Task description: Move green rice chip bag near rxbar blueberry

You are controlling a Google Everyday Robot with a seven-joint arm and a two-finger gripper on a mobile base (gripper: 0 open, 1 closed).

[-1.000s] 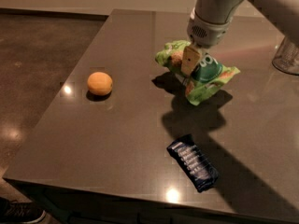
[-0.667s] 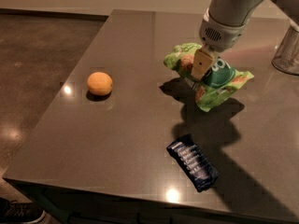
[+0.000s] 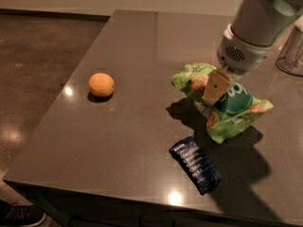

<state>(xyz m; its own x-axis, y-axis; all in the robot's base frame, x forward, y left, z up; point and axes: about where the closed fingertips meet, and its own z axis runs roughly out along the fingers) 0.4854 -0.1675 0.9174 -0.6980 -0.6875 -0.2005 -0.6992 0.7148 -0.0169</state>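
Dark, glossy tabletop (image 3: pixel 142 41) fills the camera view, with brown floor beyond its left edge and a shoe (image 3: pixel 19 214) showing at the bottom corner.

Taking the rxbar blueberry (image 3: pixel 195 164) as the landmark: it lies flat and slanted close to the table's near edge. The green rice chip bag (image 3: pixel 232 108) is just behind it, toward the far side and a little to the picture's right, near but not touching. The gripper (image 3: pixel 215 91) comes down from the pale arm onto the bag's upper middle and is clamped on the crinkled film; one tan finger shows across the front. From the shadow spread under the bag and beside the bar, the bag seems to hang off the surface rather than rest on it. An orange (image 3: pixel 101 84) sits well apart from the bar, far to the picture's left and further back. A clear vessel (image 3: pixel 291 51) stands well behind the bar at the right edge.

The bag is still moving toward the bar, so the step in hand is likely the carry. Setting it down well means lowering straight down, with no sideways sweep that could nudge the bar toward the near edge. The jaws should part only once the bag's underside rests on the table. The loose lower corner could flop onto the bar; a slight bias away from it would help.
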